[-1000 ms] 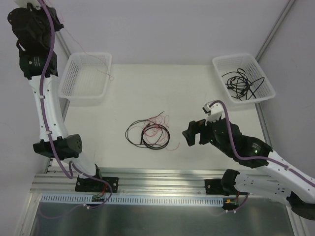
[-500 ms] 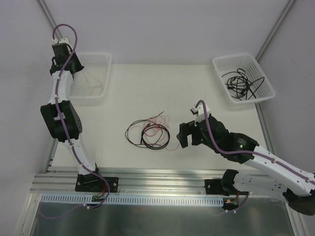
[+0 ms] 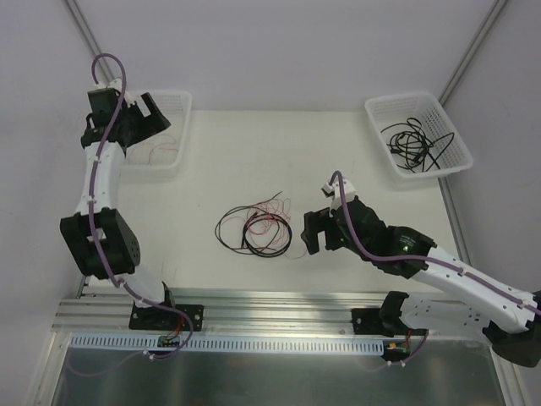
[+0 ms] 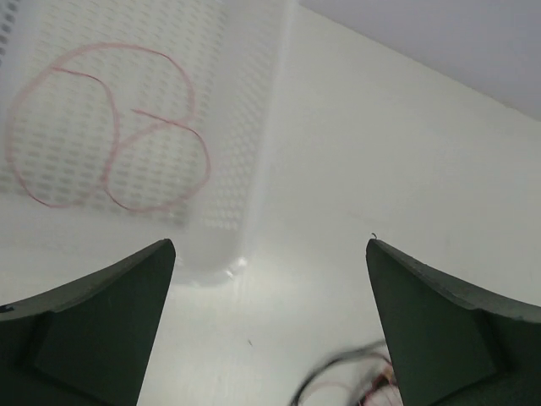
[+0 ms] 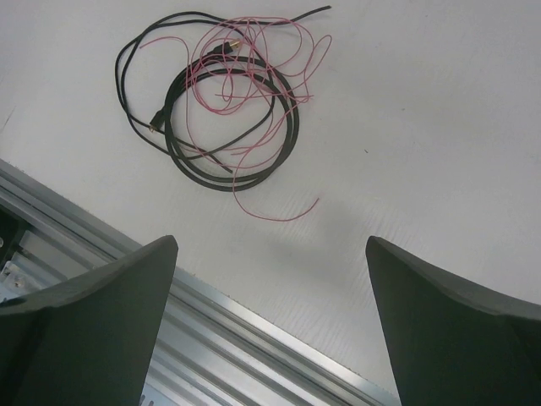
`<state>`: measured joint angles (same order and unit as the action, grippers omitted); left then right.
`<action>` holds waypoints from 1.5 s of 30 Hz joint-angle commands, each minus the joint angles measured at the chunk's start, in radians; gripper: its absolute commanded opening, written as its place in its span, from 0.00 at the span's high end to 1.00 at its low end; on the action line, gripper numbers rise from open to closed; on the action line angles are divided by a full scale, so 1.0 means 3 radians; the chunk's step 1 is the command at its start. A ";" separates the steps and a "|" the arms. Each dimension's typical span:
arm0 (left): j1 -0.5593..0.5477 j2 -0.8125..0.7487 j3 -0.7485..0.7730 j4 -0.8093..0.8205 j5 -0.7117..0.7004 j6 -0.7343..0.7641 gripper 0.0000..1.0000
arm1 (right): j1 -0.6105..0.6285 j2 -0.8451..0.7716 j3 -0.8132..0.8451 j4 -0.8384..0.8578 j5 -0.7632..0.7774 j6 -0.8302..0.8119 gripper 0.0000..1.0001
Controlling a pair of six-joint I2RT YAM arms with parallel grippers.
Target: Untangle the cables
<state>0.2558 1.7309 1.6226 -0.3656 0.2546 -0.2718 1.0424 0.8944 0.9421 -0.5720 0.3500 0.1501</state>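
A tangle of black cables with fine red wires (image 3: 254, 227) lies in loops on the table's middle; the right wrist view shows the tangle (image 5: 224, 110) closely. One thin pink wire (image 4: 110, 135) lies coiled inside the left white basket (image 3: 173, 152). Over that basket's right side hangs my left gripper (image 3: 154, 114), open and empty (image 4: 270, 279). Just right of the tangle and above the table, my right gripper (image 3: 314, 230) stands open with nothing between its fingers (image 5: 270, 288).
A second white basket (image 3: 448, 165) at the back right holds a bundle of black cables (image 3: 414, 142). An aluminium rail (image 3: 279, 309) runs along the table's near edge. Grey walls close in both sides.
My left arm came down from high at the left to the left basket and opened, leaving the pink wire inside. My right gripper slid left toward the tangle.
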 commanded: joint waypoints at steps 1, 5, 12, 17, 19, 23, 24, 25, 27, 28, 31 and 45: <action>-0.0340 -0.0650 -0.0539 -0.0105 0.0445 -0.0127 0.02 | -0.0043 0.0102 0.0015 0.0056 -0.0031 0.0133 0.01; -0.1020 -0.1147 -0.1281 -0.0136 0.0424 -0.0060 0.03 | -0.0171 0.0219 -0.0057 0.0112 -0.0159 0.0323 0.01; -0.2150 -0.1357 -0.1977 -0.0131 0.0092 0.0469 0.10 | -0.0315 0.0255 -0.0358 0.0316 -0.0399 0.0578 0.02; -0.2626 -0.1077 -0.1983 -0.0014 -0.0071 0.0870 0.15 | -0.0315 0.0215 -0.0507 0.0383 -0.0476 0.0706 0.02; -0.2775 -0.0974 -0.1947 0.0063 -0.0219 0.0977 0.19 | -0.0315 0.0164 -0.0548 0.0383 -0.0476 0.0742 0.02; -0.2821 -0.0703 -0.1906 0.0374 -0.0200 0.1232 0.39 | -0.0315 0.0082 -0.0578 0.0347 -0.0502 0.0763 0.02; -0.2821 -0.0657 -0.1886 0.0416 -0.0199 0.1294 0.45 | -0.0315 0.0066 -0.0578 0.0337 -0.0502 0.0758 0.02; -0.2821 -0.0611 -0.1870 0.0451 -0.0215 0.1340 0.48 | -0.0315 0.0051 -0.0578 0.0312 -0.0502 0.0757 0.02; -0.2816 -0.0483 -0.1814 0.0498 -0.0240 0.1458 0.48 | -0.0315 0.0000 -0.0578 0.0286 -0.0487 0.0752 0.02; -0.2816 -0.0447 -0.1789 0.0503 -0.0235 0.1494 0.48 | -0.0320 -0.0020 -0.0583 0.0266 -0.0476 0.0752 0.02; -0.2821 -0.0309 -0.1722 0.0539 -0.0215 0.1576 0.50 | -0.0315 -0.0062 -0.0594 0.0245 -0.0441 0.0752 0.02; -0.2918 -0.0283 -0.1691 0.0483 -0.0148 0.1438 1.00 | -0.0315 0.0071 -0.0558 0.0316 -0.0441 0.0768 0.02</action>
<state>-0.6090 1.6997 1.0935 -0.2222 0.2077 0.1703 0.9504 0.9108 0.7681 -0.5022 0.2123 0.3599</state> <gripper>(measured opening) 0.015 0.980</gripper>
